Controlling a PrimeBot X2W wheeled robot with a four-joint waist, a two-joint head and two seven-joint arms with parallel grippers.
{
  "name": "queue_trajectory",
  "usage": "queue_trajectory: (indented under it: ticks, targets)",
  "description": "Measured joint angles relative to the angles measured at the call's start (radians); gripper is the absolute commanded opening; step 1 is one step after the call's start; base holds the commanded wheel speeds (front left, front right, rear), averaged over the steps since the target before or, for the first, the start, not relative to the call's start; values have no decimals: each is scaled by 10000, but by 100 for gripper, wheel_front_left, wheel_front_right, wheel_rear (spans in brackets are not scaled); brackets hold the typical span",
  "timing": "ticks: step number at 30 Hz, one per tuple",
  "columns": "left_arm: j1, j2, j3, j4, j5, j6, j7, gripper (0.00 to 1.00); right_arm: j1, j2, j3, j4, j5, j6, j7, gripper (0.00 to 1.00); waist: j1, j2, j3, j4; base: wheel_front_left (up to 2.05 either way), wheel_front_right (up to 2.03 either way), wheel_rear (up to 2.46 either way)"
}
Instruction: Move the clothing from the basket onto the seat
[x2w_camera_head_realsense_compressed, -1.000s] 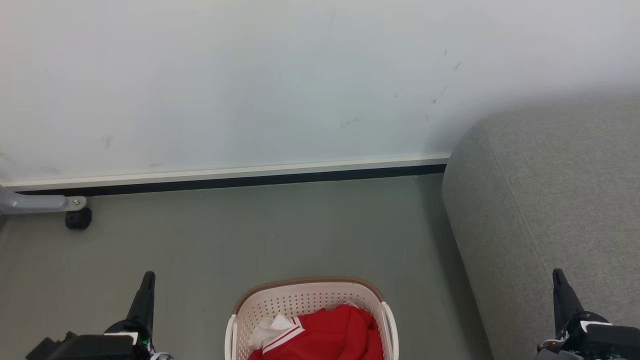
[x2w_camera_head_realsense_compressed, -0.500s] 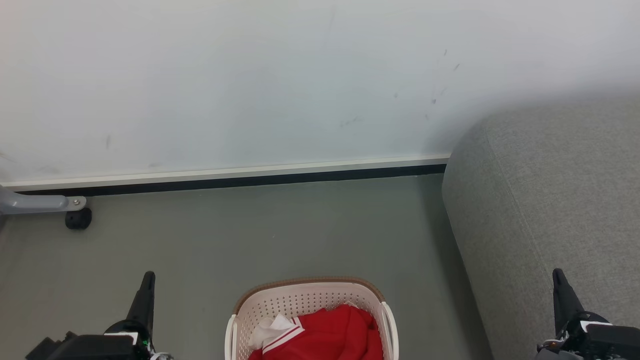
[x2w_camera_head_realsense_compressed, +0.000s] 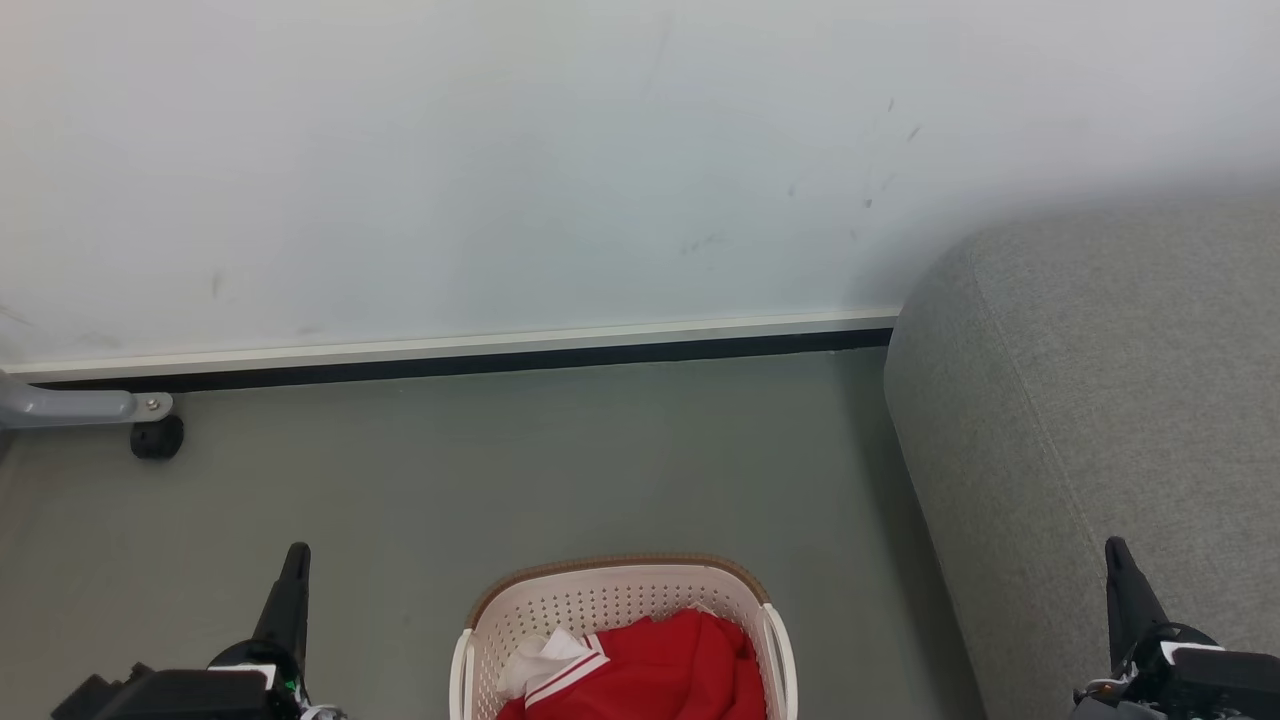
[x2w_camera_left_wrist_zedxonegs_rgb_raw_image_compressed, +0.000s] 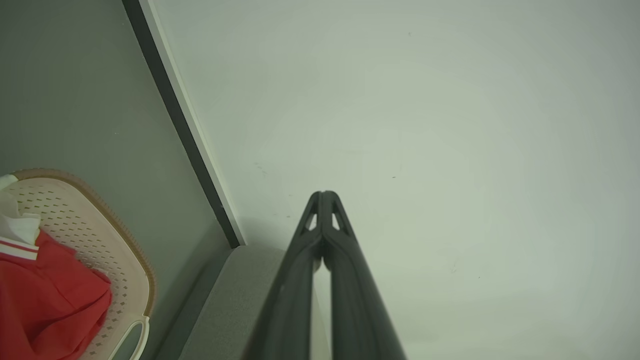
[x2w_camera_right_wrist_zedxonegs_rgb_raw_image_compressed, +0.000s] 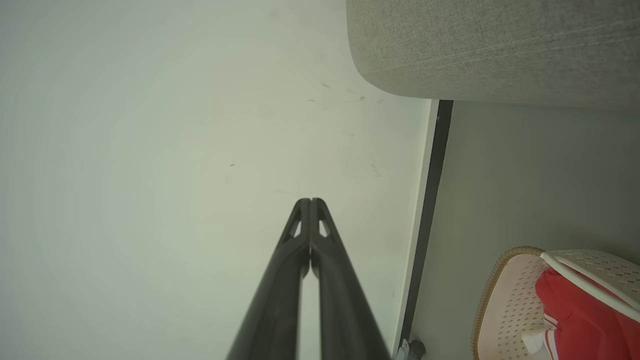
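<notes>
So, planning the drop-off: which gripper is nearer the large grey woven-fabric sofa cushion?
Right. The right gripper overlaps the grey sofa cushion at the head view's lower right; the left gripper sits lower left, across the cream perforated plastic basket from it.

Pale scuffed wall (x2w_camera_head_realsense_compressed: 500, 150) above a white-and-black skirting strip (x2w_camera_head_realsense_compressed: 450, 355), grey-green floor (x2w_camera_head_realsense_compressed: 550, 460), perhaps a castored grey leg (x2w_camera_head_realsense_compressed: 80, 408) far left.

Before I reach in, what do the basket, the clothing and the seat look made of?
The basket: probably moulded cream plastic, matte, given its even punched holes; brown ribbed rim, material unclear. The clothing: soft red fabric, matte, creased and slumped, white striped trim. The seat: grey woven upholstery, shown by flecked weave and a stitched seam.
</notes>
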Motion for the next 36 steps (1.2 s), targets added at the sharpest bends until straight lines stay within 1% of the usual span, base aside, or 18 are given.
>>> queue_trajectory:
  ticks: [36]
  targets:
    - [0,0,0,0,-2,0,0,0,0,0,2,0,0,0,0,0,0,0,0,0,0,0,0]
